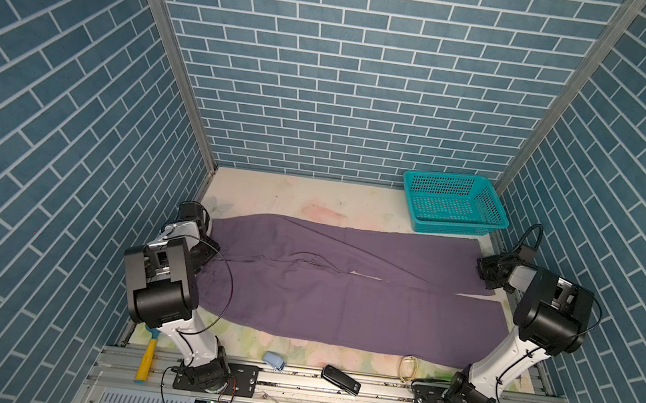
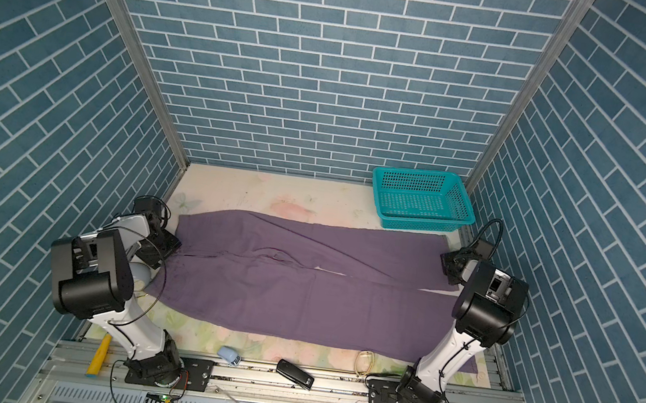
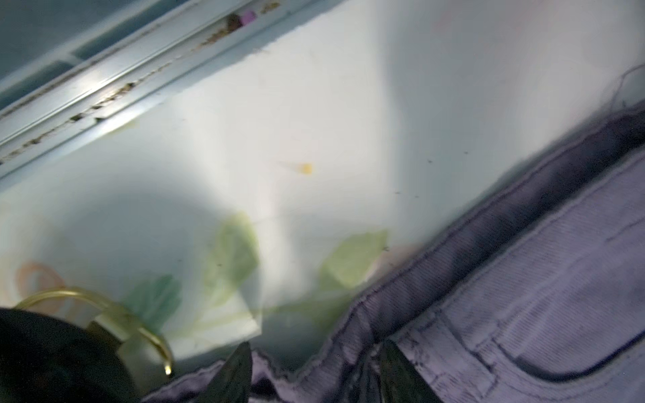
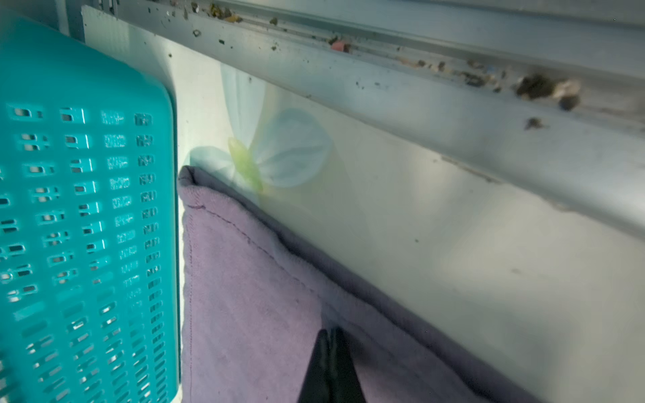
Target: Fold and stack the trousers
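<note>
Right hand [image 4: 330,336] pinched shut on trousers [image 4: 251,296] hem, wrist view only; left hand [image 3: 316,347] parted, straddling waistband.

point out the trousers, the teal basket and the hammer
trousers [image 1: 342,301]: in a top view, middle of the near leg
teal basket [image 1: 458,229]: in a top view, front wall
hammer [image 1: 146,361]: in a top view, yellow handle

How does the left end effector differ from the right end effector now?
The left end effector stands open at the waistband; the right end effector is shut. The left is at the waist end, the right at a leg hem beside the basket. Both sit low on the trousers.
</note>
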`<act>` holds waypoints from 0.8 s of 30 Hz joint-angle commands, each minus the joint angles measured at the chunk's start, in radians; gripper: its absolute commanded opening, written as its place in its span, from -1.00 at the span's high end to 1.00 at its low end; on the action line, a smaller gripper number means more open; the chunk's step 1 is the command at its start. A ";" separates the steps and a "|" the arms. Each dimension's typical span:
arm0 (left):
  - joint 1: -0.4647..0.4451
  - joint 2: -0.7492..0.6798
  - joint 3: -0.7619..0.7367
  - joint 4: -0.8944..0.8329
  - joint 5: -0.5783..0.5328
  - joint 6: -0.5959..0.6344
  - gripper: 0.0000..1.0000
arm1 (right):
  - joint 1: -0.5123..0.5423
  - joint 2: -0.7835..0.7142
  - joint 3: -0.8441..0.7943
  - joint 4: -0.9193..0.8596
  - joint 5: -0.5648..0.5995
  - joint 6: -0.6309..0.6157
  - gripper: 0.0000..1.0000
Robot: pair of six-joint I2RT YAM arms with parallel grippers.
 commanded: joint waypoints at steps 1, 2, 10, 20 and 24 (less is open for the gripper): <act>0.010 0.003 0.003 -0.015 0.008 0.004 -0.15 | 0.003 0.061 -0.006 -0.082 0.027 0.042 1.00; 0.008 0.010 0.010 -0.011 0.033 0.004 -0.12 | 0.004 0.060 -0.002 -0.085 0.027 0.036 1.00; -0.106 -0.037 0.079 -0.048 0.086 0.021 -0.25 | 0.066 -0.114 0.103 -0.295 0.142 -0.189 1.00; -0.190 -0.402 -0.024 -0.085 0.103 0.023 -0.32 | 0.147 -0.541 -0.163 -0.528 0.448 -0.256 0.89; -0.249 -0.523 -0.102 -0.108 0.127 0.044 -0.33 | 0.125 -0.737 -0.351 -0.633 0.507 -0.142 0.83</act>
